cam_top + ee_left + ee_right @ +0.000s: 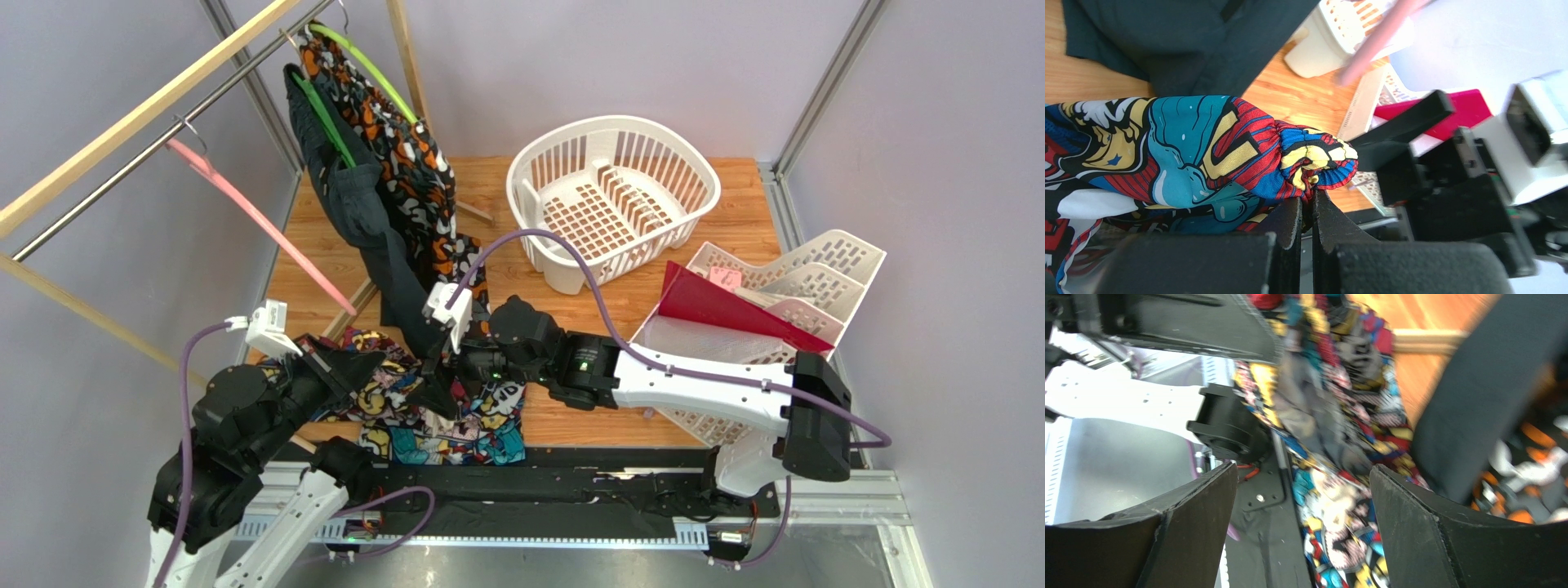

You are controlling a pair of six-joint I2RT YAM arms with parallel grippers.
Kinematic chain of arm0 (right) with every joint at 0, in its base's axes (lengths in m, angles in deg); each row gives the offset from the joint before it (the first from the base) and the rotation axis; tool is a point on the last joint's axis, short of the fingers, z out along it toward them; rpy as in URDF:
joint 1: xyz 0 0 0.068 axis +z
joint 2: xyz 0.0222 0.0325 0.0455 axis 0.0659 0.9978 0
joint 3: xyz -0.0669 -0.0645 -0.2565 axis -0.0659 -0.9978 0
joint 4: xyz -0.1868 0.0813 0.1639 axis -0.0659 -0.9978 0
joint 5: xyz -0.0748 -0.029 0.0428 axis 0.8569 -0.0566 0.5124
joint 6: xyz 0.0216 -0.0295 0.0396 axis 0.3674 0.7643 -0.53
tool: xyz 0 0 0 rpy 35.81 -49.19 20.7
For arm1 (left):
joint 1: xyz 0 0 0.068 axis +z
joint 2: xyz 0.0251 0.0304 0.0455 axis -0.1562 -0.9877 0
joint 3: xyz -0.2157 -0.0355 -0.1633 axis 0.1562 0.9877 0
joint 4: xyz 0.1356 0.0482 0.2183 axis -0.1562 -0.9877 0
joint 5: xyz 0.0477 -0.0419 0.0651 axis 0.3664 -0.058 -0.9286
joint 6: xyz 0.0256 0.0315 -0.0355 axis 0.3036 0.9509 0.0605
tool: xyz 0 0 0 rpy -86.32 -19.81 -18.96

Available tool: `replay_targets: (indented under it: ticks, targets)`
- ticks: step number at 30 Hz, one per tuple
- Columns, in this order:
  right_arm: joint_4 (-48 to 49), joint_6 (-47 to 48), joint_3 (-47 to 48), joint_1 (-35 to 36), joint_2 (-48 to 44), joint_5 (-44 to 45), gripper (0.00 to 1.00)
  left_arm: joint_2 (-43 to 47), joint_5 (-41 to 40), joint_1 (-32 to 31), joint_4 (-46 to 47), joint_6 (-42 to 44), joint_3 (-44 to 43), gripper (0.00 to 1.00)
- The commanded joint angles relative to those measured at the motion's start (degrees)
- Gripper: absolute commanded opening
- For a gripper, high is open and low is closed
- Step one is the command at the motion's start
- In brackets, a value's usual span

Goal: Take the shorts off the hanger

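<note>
Shorts: off the hanger, heaped at the worktop's near edge. Left jaws clamped tight on a bunched fold, seemingly to pull it clear; right jaws wide apart over the cloth, holding nothing.

Right jaws wide apart, shorts heaped on tabletop between and ahead of them; charcoal garment hangs close on their right side, blocking passage there.

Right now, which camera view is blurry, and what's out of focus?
Right wrist view: the shorts look smeared and soft, as from motion. Left wrist view: shorts crisp, the pink hanger above them out of focus. Top view: sharp, evenly lit.
</note>
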Motion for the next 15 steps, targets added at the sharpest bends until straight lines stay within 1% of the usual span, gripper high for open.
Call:
replay_targets:
  ticks: [1,6,9,15]
  targets:
    - [7.39,3.6,2.46,0.26,3.04,-1.39,0.84,-0.94,4.46,-0.02,3.79,0.93,-3.47,0.0]
    - [6.86,7.46,4.57,0.26,3.93,-1.92,0.84,-1.11,9.81,-0.02,6.08,4.53,-4.35,0.0]
    - [6.69,8.7,4.58,0.26,3.93,-2.27,0.84,-1.29,13.42,-0.02,8.62,5.24,-4.0,0.0]
    - [7.38,8.62,0.99,0.26,3.32,-0.78,0.84,-1.02,17.47,-0.02,14.42,5.42,-3.04,0.0]
